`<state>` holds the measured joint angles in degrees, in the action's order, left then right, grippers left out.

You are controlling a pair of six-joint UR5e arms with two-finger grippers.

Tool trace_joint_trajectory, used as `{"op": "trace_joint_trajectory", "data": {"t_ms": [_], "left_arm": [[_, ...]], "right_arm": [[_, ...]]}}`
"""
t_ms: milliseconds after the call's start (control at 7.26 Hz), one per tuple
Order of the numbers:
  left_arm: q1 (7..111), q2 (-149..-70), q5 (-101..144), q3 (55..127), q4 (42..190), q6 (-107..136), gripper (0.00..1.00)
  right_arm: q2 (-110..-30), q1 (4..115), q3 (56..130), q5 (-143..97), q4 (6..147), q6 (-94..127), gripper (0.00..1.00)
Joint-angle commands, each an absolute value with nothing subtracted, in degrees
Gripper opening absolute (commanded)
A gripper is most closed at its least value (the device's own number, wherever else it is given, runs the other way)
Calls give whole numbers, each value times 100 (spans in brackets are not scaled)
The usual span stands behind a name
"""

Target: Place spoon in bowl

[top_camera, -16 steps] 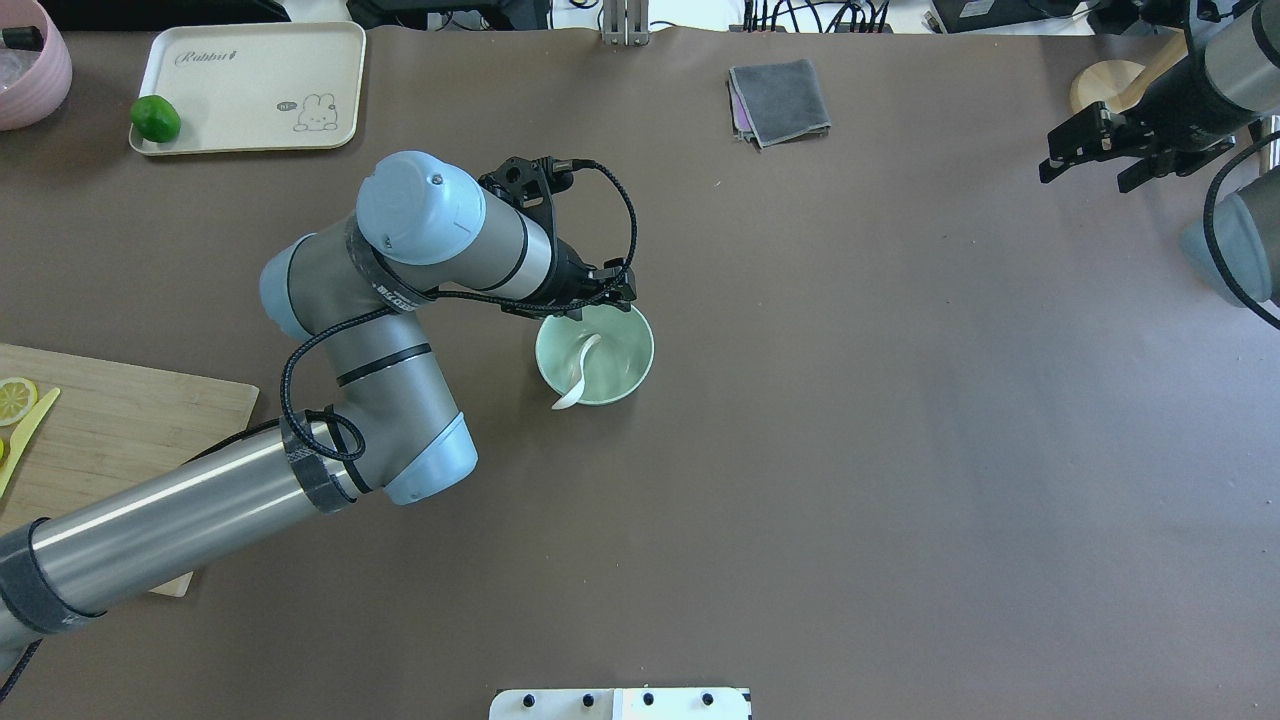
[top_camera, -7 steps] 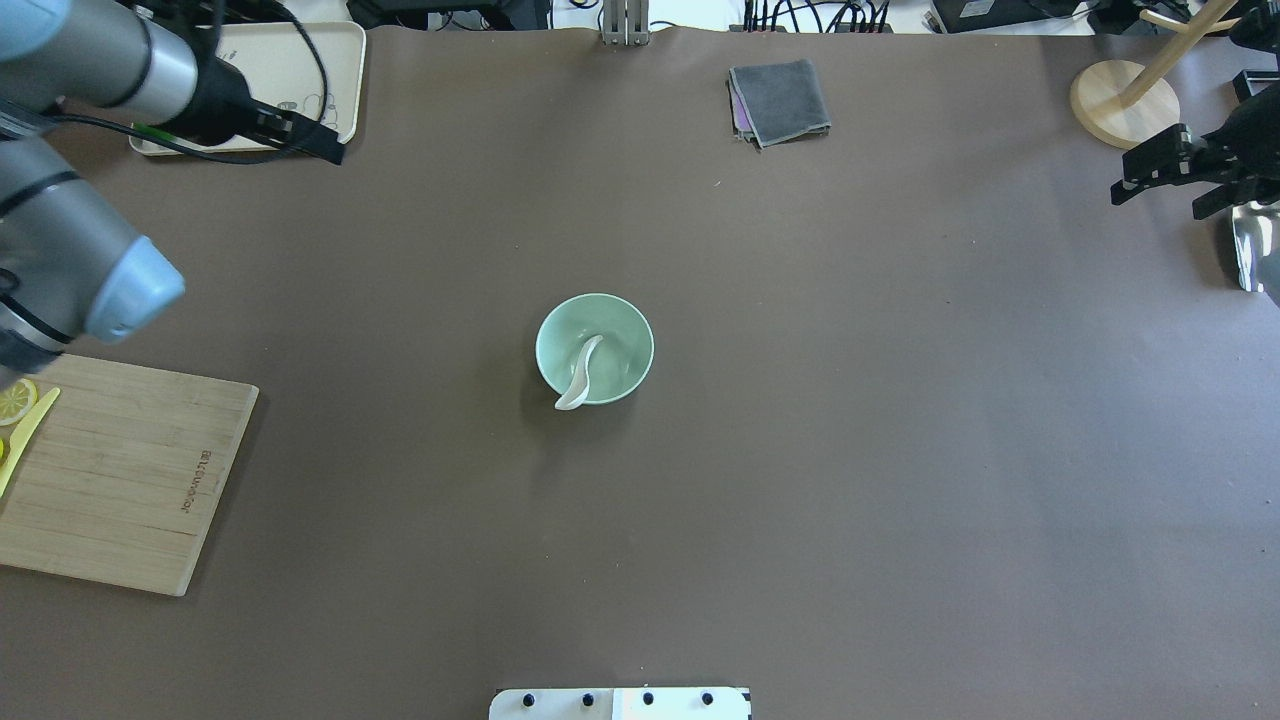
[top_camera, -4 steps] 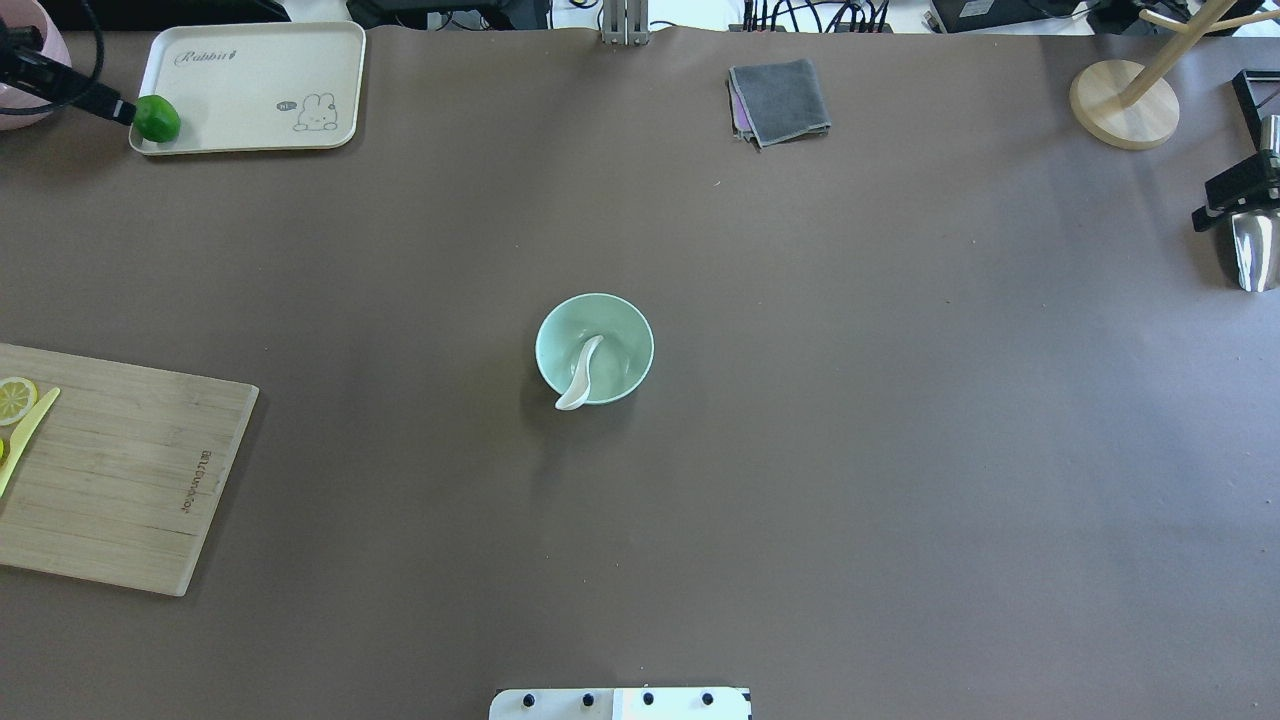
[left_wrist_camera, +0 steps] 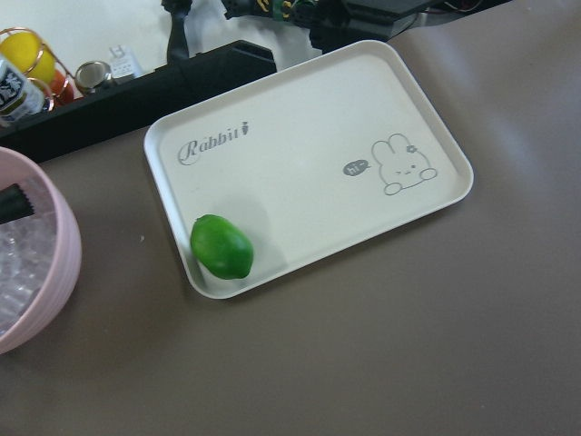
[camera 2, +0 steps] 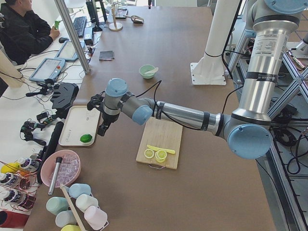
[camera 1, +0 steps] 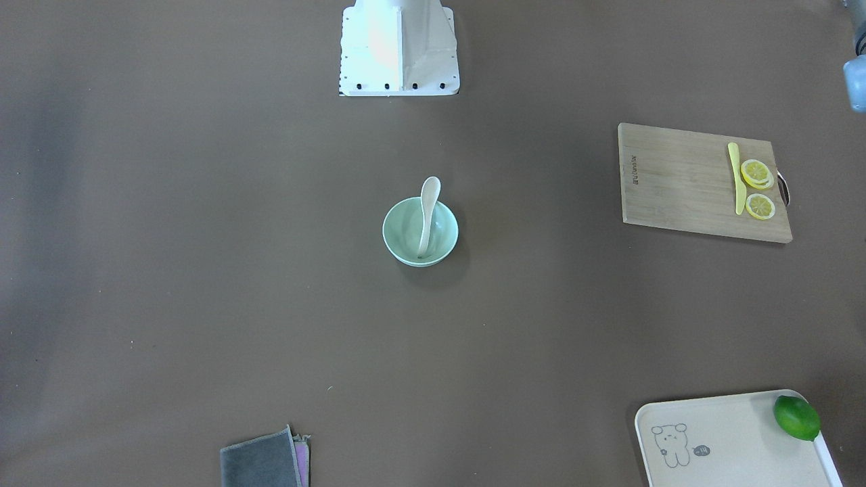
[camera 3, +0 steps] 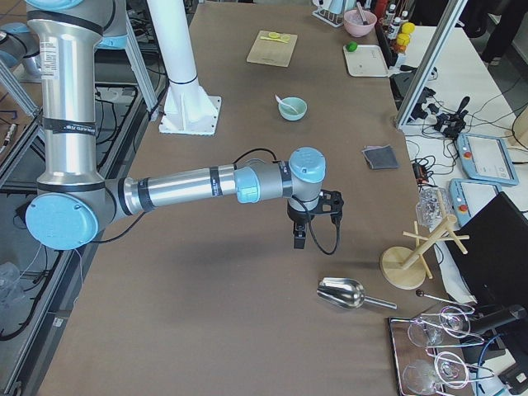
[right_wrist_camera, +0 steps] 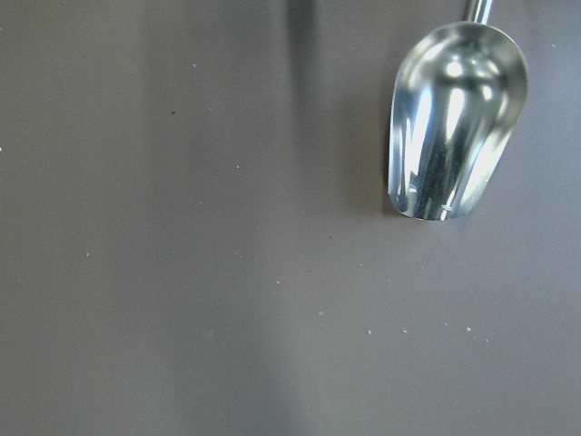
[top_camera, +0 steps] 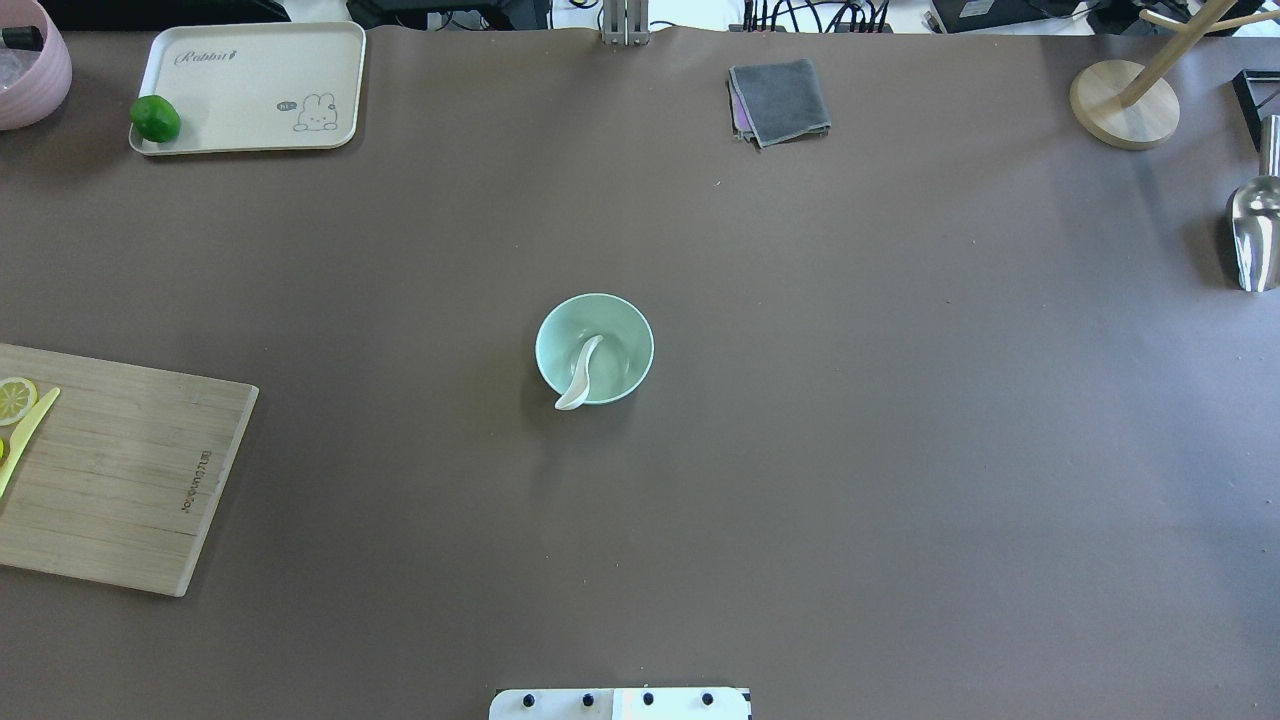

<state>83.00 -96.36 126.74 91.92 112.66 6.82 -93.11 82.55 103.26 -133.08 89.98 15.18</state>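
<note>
The pale mint-green bowl [top_camera: 617,345] stands at the middle of the table, also in the front-facing view [camera 1: 406,238]. The white spoon [top_camera: 579,373] [camera 1: 429,196] lies in it, scoop end over the rim toward the robot. No gripper touches either. My left gripper [camera 2: 102,128] hangs over the table's left end by the cream tray. My right gripper [camera 3: 299,240] hangs over the right end near a metal scoop. Both show only in the side views, so I cannot tell whether they are open or shut. The wrist views show no fingers.
A cream tray [top_camera: 250,90] with a lime [top_camera: 155,118] and a pink bowl [top_camera: 30,70] stand far left. A cutting board [top_camera: 120,480] bears a yellow knife and lemon slices. A grey cloth [top_camera: 780,100], a wooden stand [top_camera: 1110,105] and a metal scoop [top_camera: 1255,230] lie elsewhere.
My left arm has drawn back from the bowl to the far left and left the overhead view. My right arm has left it on the right. The spoon stays in the bowl.
</note>
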Motion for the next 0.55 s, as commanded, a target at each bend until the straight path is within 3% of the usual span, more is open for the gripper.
{"op": "trace_joint_trajectory", "data": {"t_ms": [0, 413], "left_arm": [[8996, -9334, 13058, 9071, 10562, 519, 98], [9308, -9167, 13131, 9167, 10319, 519, 98]], "right_arm": [[-9649, 8446, 10336, -13298, 8974, 1450, 100], [-9720, 8446, 10283, -13245, 8956, 1485, 100]]}}
